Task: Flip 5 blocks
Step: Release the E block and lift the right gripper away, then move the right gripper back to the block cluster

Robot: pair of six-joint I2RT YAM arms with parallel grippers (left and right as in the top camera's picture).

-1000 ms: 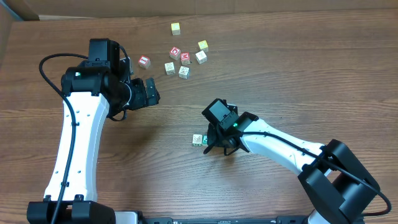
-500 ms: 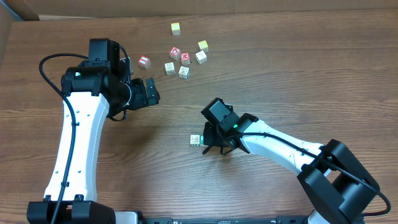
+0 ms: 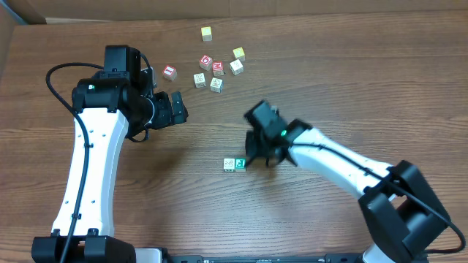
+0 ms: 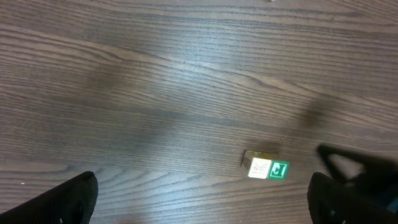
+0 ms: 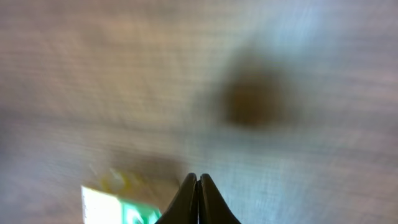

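Observation:
The green-faced block [image 3: 234,164] lies on the table's middle, touching a pale-faced block on its left; it also shows as the green-faced block [image 4: 266,168] and, blurred, [image 5: 115,208]. My right gripper [image 3: 253,155] is shut with nothing in it, just right of that block and apart from it; its tips [image 5: 198,180] press together. My left gripper [image 3: 175,108] stands open and empty at the left, its wide fingers [image 4: 81,193] far from the block. A red-faced block [image 3: 170,71], pale whitish blocks [image 3: 199,79] [image 3: 216,84] and a yellowish block [image 3: 238,52] sit at the back.
Red "D" [image 3: 206,62] and "M" [image 3: 218,69] cubes lie among the back cluster, with another pale cube [image 3: 236,67] and a yellowish cube [image 3: 207,33] farther back. A cardboard wall [image 3: 14,14] borders the table's far left corner.
My right arm has swung up and away from the green-faced block, which now rests free with its green face showing. The left arm has not moved.

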